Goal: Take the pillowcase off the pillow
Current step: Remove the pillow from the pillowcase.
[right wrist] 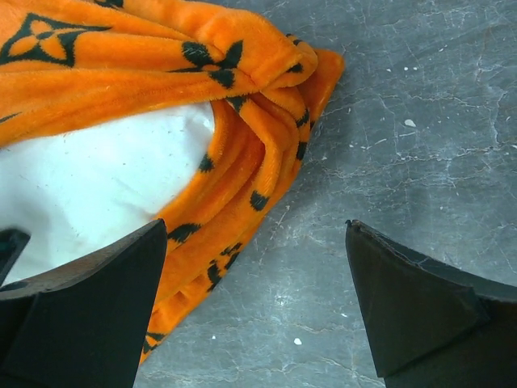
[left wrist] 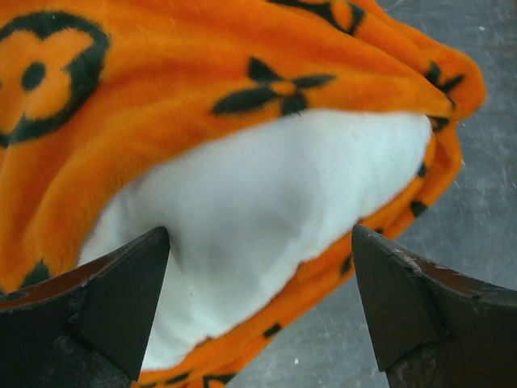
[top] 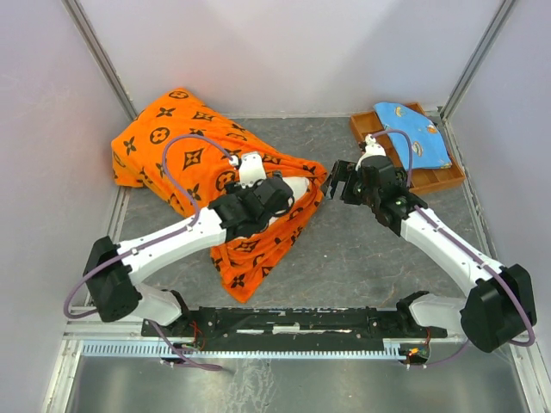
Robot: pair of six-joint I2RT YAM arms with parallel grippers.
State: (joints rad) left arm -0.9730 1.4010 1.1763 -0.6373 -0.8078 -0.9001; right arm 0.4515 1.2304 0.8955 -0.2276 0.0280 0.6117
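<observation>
Orange pillowcase, blk flower motifs

Plush, fuzzy orange fleece on the pillowcase just beyond the left hand; smooth matt white cloth on the pillow between its fingers, themselves matt black plastic with scuffed edges. Under the right hand, grey marbled desk, faintly sheened.
</observation>
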